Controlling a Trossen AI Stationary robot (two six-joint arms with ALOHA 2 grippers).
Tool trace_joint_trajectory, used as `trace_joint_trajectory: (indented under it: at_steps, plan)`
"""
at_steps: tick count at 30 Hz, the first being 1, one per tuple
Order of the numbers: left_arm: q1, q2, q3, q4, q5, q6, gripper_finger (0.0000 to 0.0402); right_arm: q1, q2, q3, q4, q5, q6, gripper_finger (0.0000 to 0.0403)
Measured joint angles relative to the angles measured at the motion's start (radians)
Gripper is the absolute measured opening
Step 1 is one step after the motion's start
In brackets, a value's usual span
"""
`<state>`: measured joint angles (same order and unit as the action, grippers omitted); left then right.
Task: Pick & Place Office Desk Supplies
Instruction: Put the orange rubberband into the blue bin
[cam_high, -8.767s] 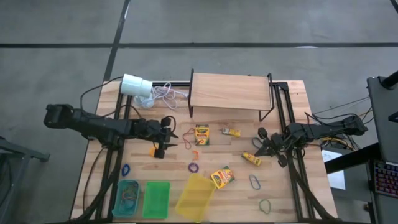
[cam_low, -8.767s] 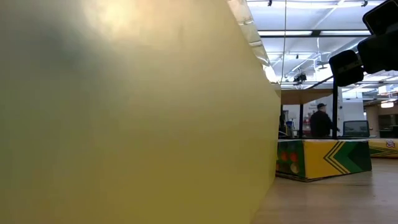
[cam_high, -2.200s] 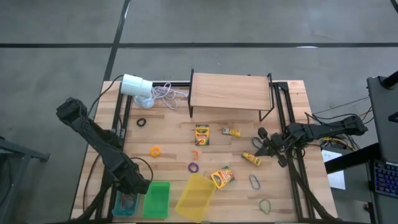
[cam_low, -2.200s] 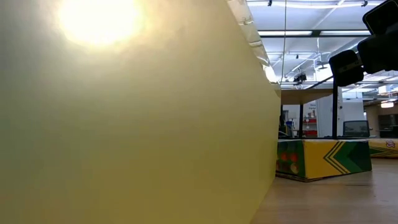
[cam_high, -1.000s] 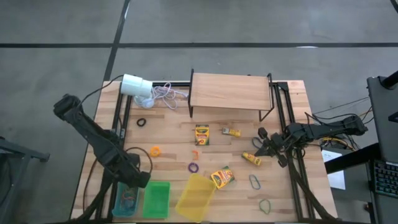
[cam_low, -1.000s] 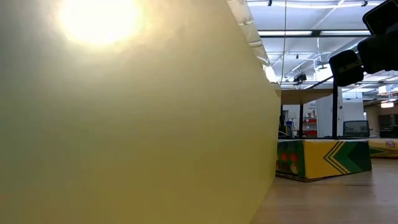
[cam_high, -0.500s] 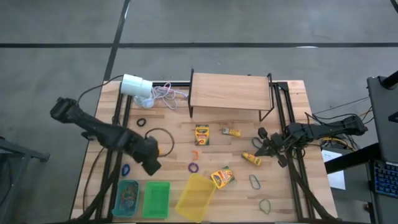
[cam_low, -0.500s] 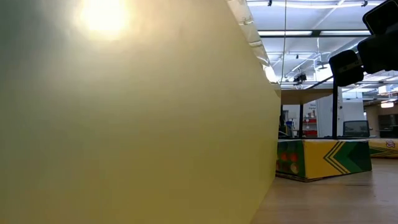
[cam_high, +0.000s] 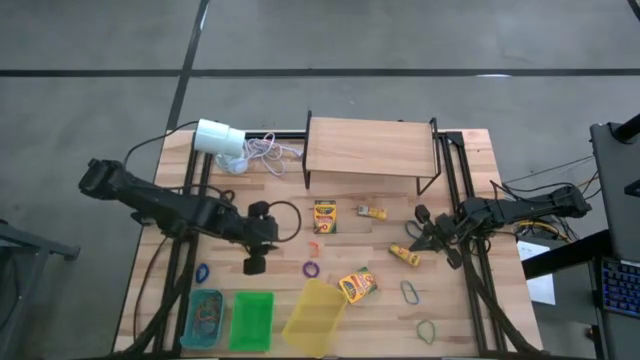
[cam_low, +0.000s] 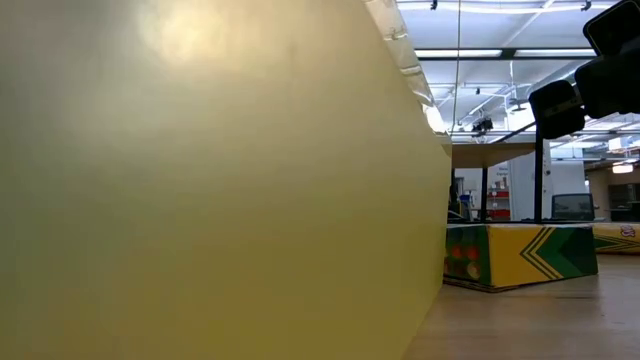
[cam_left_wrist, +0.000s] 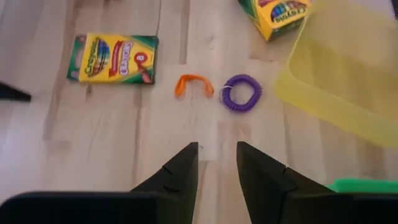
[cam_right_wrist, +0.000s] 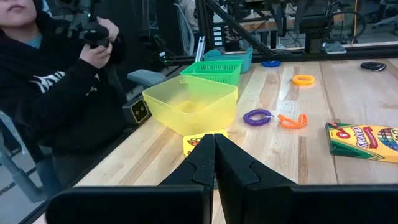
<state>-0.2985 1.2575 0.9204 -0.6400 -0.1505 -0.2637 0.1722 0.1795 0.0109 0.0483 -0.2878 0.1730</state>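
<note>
On wooden table (cam_high: 270, 200), scattered supplies (workshop behind)

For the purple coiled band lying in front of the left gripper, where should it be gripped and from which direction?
Probably from straight above. The purple coiled band lies flat on the table as a closed ring, so one finger inside the loop and one outside, pinching one side of the rim. The side away from the orange band looks clearer. The left gripper is empty, jaws slightly apart.

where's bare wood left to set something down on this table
Free: the strip in front of the wooden shelf, between the white cylinder's cord and the flat crayon box; also the near right corner past the green loop. Crowded: the middle, around the purple loop, and the near-left bins.
</note>
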Motion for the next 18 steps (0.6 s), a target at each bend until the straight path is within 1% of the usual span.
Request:
trace_joint_trajectory:
  at_steps: [4, 10, 12, 16, 18]
  plan:
    - [0.000, 0.000, -0.057, 0.077, -0.003, 0.066, 0.0115, 0.000, 0.000, 0.000, 0.000, 0.000, 0.000, 0.0008]
    - [-0.001, 0.000, -0.168, 0.206, -0.014, 0.110, 0.0115, 0.000, 0.000, 0.000, 0.000, 0.000, 0.000, 0.0008]
    - [-0.004, 0.000, -0.212, 0.293, -0.014, 0.139, 0.0115, 0.000, 0.000, 0.000, 0.000, 0.000, 0.000, 0.0008]
    - [-0.005, 0.000, -0.325, 0.536, -0.014, 0.198, 0.0115, 0.000, 0.000, 0.000, 0.000, 0.000, 0.000, 0.0008]
    - [-0.005, 0.000, -0.372, 0.617, -0.015, 0.234, 0.0115, 0.000, 0.000, 0.000, 0.000, 0.000, 0.000, 0.0008]
